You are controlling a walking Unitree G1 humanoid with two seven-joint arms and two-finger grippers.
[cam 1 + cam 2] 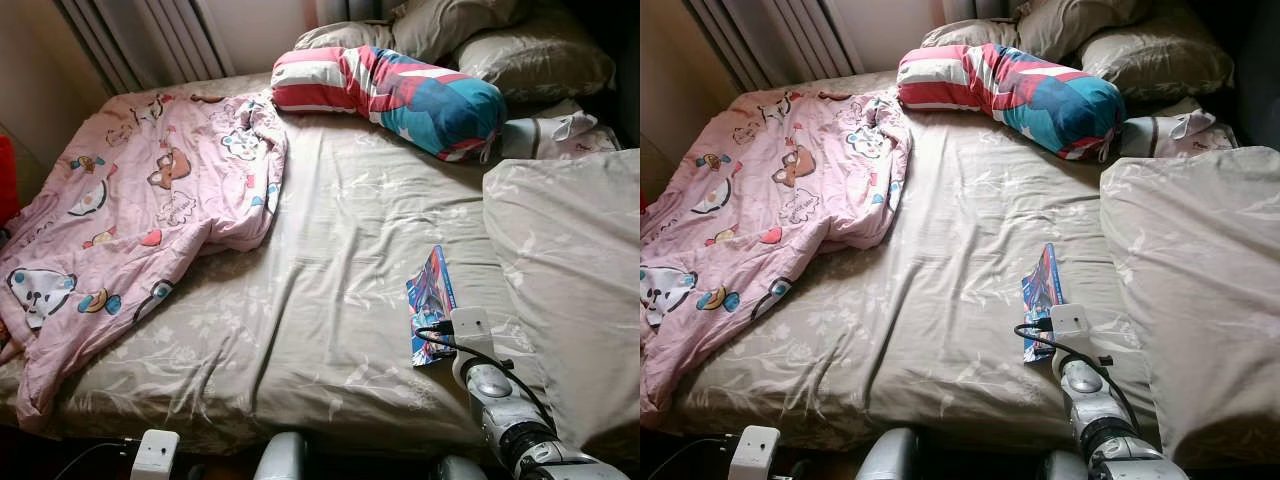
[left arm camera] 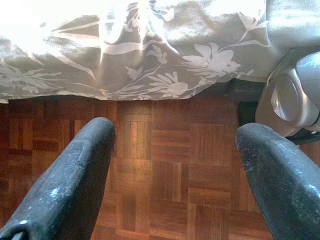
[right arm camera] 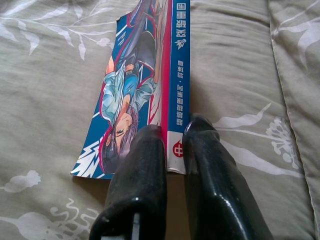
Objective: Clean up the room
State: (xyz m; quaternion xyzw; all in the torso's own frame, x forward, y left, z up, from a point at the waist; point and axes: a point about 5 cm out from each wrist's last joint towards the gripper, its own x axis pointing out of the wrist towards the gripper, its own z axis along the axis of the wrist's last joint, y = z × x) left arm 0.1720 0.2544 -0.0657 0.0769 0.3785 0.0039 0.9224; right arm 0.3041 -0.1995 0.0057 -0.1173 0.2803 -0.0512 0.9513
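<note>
Right gripper (image 3: pixel 172 145) pinching the spine end of a comic book (image 3: pixel 137 85) on the bed

The book is tipped up on the grey-green floral bedsheet (image 1: pixel 330 300), near the bed's front edge and just beside the big folded duvet (image 1: pixel 575 270) on the right; the right gripper's two black fingers (image 3: pixel 145 170) are pressed together on the lower end of its blue-and-red spine, one finger on the cover, the other against the sheet side. The left gripper (image 2: pixel 175 165) hangs low by the bed's edge with its fingers spread wide over the parquet floor (image 2: pixel 170 165). A pink cartoon-print quilt (image 1: pixel 130 220) lies crumpled across the left of the bed, a striped red, white and blue bolster (image 1: pixel 400 90) near the pillows (image 1: pixel 520 50) at the head
</note>
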